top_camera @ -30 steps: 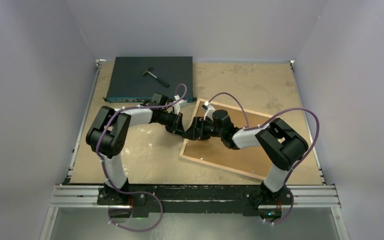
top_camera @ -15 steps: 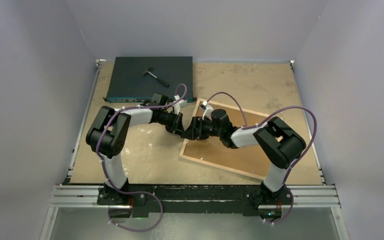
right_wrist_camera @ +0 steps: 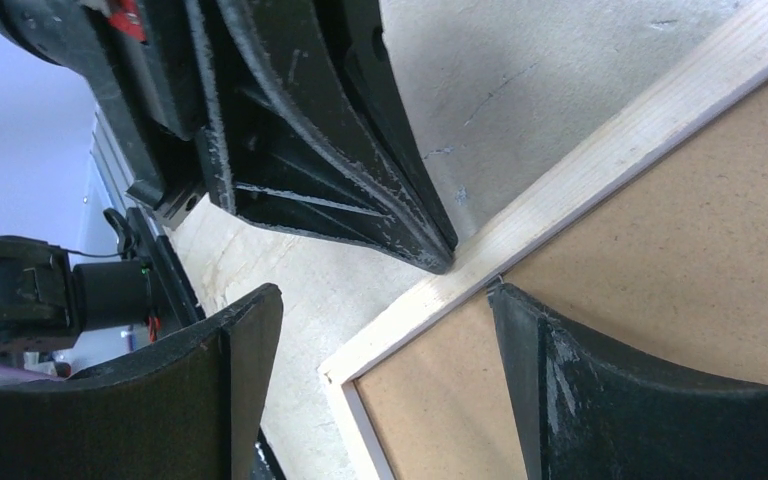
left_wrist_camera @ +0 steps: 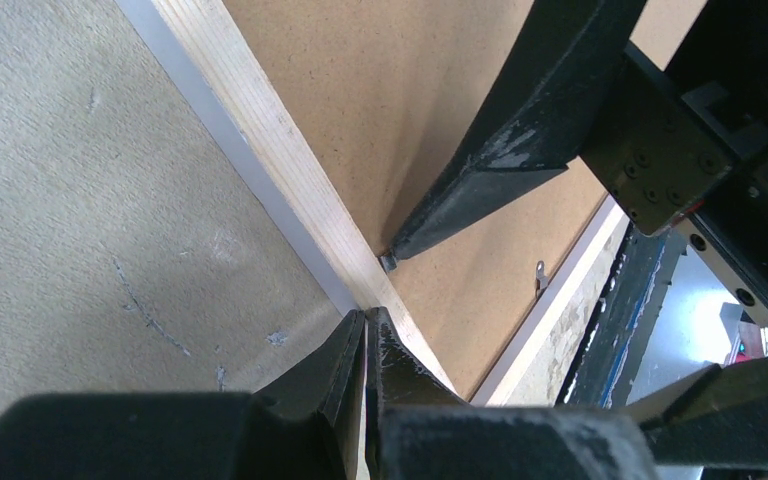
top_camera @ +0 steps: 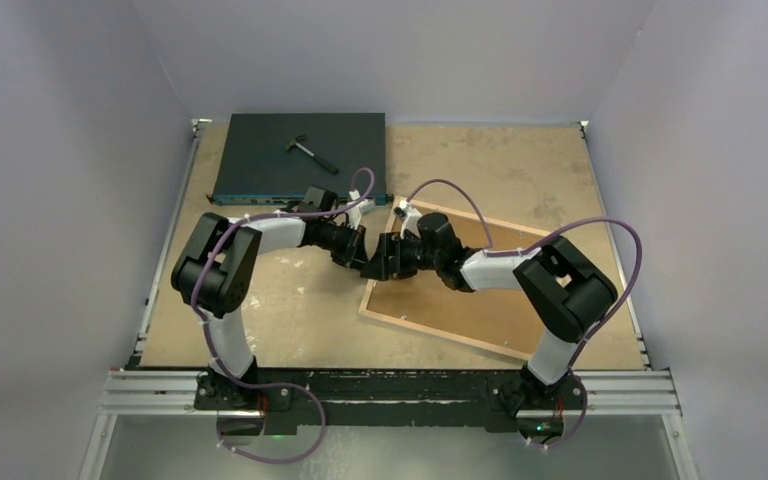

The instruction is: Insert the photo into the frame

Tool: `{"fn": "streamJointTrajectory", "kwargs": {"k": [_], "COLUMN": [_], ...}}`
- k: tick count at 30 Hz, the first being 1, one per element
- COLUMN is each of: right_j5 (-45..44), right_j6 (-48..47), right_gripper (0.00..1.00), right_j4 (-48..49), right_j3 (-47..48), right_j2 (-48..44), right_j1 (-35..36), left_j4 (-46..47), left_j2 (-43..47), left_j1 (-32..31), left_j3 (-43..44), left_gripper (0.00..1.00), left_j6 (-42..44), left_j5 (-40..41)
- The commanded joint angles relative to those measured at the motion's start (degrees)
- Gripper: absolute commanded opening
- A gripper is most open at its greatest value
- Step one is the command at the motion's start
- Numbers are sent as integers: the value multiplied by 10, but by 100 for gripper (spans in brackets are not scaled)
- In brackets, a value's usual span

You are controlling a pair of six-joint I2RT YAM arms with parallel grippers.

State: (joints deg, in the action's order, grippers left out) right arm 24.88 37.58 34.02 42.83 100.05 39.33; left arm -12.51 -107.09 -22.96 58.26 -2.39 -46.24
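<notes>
The frame (top_camera: 440, 334) lies face down right of the table's middle, its light wood rim (left_wrist_camera: 270, 150) up and a brown backing board (top_camera: 480, 300) inside it. The photo is hidden or out of view. My left gripper (left_wrist_camera: 367, 318) is shut with nothing in it, its tips resting against the frame's left rail (right_wrist_camera: 620, 150). My right gripper (right_wrist_camera: 380, 297) is open and straddles that same rail near the frame's corner (right_wrist_camera: 335, 375). One of its fingers (left_wrist_camera: 490, 170) touches the board's edge; the other hangs over the bare table. In the top view both grippers (top_camera: 370, 264) meet tip to tip.
A dark flat box (top_camera: 300, 155) sits at the back left with a small hammer-like tool (top_camera: 310, 150) on it. A small metal tab (left_wrist_camera: 540, 277) stands at the board's far edge. Walls close in on three sides of the table.
My right wrist has shifted slightly left and toward the back along the frame's left rail. The left arm and the frame have stayed put.
</notes>
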Motion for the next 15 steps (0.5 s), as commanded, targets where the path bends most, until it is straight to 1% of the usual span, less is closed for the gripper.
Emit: {"fn": "streamJointTrajectory", "kwargs": {"k": [1,4,15], "right_j5": [-4,-10,10], "right_j6": [-37,-42,-56], "right_gripper": [80,81,80], "right_j4": [-60,-61,-47], "right_j3": [29,22,20], "right_j2": [-22,-20,7], "right_j1": [6,2,2], "left_j4": [2,2,6], "left_j2": [-8,-7,-7], "left_j1": [-13,-13,-13], "left_j3": [-9,-10,-12], "left_gripper": [0,0,0], "left_j6": [20,20,18], "left_j5": [74,75,74]}}
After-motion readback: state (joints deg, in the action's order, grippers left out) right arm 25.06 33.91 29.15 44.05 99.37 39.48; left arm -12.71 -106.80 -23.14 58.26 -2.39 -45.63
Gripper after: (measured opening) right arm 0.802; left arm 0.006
